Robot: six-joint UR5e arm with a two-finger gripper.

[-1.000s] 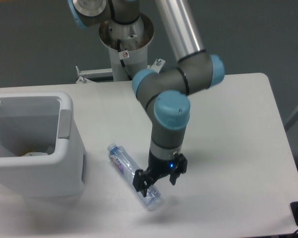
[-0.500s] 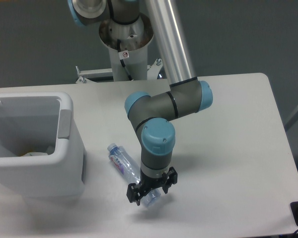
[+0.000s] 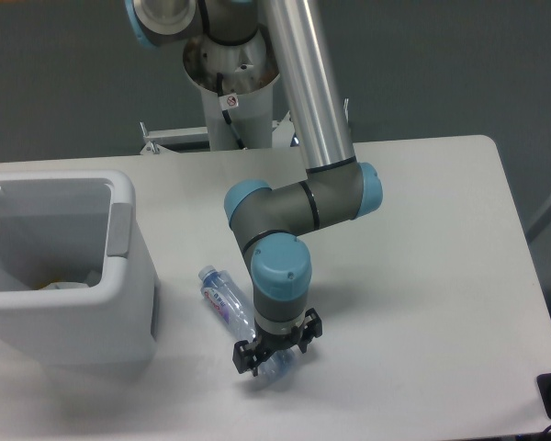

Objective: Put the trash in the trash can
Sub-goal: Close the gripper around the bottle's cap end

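Gripper (image 3: 274, 360): down over the bottle's base end, fingers straddling it; it is open, not clenched.
Bottle (image 3: 228, 301): flat on table (image 3: 422, 239), cap toward trash can (image 3: 129, 276).
Risk: crushed plastic may squirt out of an end-on grasp.

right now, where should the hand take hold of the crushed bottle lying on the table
Probably from straight above, across the bottle's narrow width. It lies flat and diagonal, blue cap toward the trash can, so the fingers should straddle its long axis. The hand already sits over the base end, away from the cap; it has not closed yet.
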